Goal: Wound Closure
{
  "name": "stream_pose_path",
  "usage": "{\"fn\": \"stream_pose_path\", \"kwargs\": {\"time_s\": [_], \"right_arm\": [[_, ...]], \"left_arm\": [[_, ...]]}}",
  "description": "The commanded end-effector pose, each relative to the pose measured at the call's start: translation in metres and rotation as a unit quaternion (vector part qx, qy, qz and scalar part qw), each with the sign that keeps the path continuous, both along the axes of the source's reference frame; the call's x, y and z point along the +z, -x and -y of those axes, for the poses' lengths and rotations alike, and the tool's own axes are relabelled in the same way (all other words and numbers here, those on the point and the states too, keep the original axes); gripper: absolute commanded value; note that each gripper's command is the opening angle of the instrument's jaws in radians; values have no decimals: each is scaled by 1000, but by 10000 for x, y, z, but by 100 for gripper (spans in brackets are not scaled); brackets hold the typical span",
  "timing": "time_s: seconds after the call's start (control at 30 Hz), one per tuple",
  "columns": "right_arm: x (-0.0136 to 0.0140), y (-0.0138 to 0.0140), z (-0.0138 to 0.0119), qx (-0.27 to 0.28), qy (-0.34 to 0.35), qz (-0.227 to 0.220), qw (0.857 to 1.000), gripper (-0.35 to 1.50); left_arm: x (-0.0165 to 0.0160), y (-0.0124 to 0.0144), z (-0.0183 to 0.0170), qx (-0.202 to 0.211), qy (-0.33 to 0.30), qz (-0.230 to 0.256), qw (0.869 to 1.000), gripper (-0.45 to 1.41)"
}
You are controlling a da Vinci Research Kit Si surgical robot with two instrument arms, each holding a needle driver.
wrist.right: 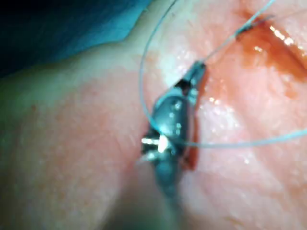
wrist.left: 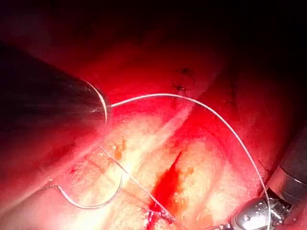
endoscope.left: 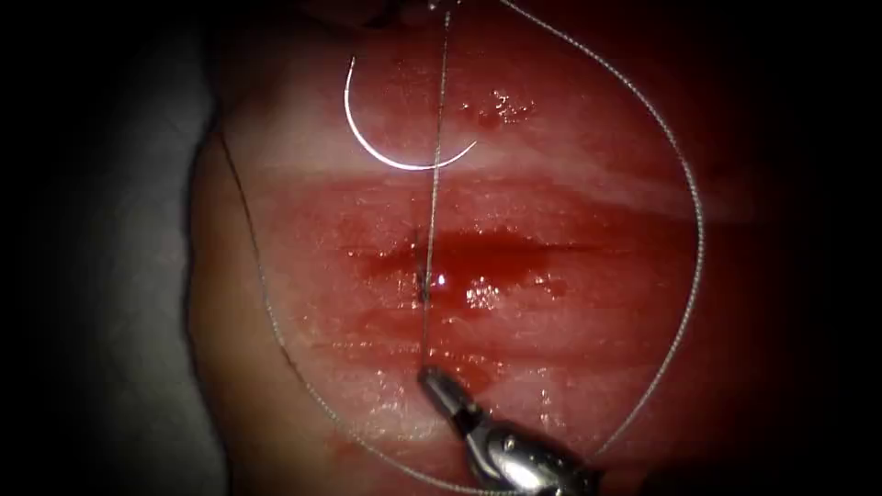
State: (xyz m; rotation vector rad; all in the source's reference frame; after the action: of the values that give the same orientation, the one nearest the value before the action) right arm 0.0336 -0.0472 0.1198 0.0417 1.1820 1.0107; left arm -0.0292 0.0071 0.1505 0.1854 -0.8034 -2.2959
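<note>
Right end effector [endoscope.left: 430, 377] angled up from lower right of frame, closed on taut thread [endoscope.left: 435, 165] below cut [endoscope.left: 459, 266]; one needle [endoscope.left: 395, 161] lying free on tissue [endoscope.left: 570, 147], upper left.

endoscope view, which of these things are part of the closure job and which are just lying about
In the job:
- tissue with its cut
- thread, taut from the knot at the cut
- right tool, jaws shut on the thread
- left tool, where the thread ends

Lying about:
- needle, free on the tissue beyond the cut, held by nothing
- red fluid in the cut
</note>
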Motion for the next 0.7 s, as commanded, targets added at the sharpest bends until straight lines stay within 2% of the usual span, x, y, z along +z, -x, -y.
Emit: {"fn": "stream_pose_path", "kwargs": {"time_s": [0.03, 0.7], "right_arm": [[4, -4, 15, -2, -3, 0, 1000, -35], [16, -5, 54, -22, 1, 22, 1000, -35]], "left_arm": [[5, 5, 1, -2, -3, 0, 1000, -45], [-10, -7, -25, -4, -1, 2, 1000, -45]]}}
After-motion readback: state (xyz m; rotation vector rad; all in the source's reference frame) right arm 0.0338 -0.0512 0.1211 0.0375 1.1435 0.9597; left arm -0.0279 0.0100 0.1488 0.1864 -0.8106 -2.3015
